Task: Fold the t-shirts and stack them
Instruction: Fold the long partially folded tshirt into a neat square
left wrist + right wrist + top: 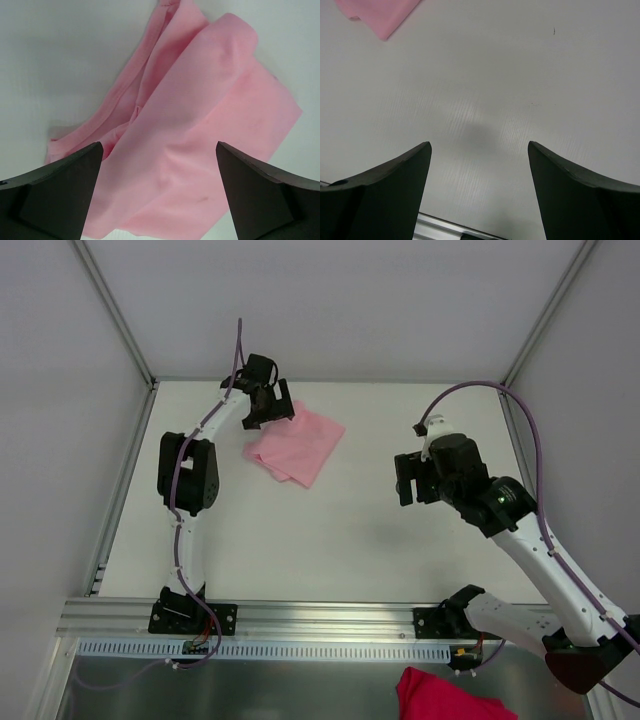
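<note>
Lying folded at the far left of the table point(350, 540), the pale-pink t-shirt point(297, 447) sits flat w/ uneven edges. Left gripper point(272, 406) hovers over its far-left corner, jaws spread wide, nothing btwn them. Right gripper point(406, 480) hangs well apart over bare tabletop, jaws wide too, empty. Darker red cloth point(450, 700) lies below the near rail.

Pale-pink t-shirt point(297, 446), white table point(340, 530), black pincers

Bright, even, diffuse light from above; shadows soft. Faint grey blot of shadow on the white matte table point(570, 75) under the right gripper point(478, 146) (its black fingers point(375, 200) blurred, too close). Pale-pink thin-fabric t-shirt point(200, 140) sharp, folds softly shaded.
</note>
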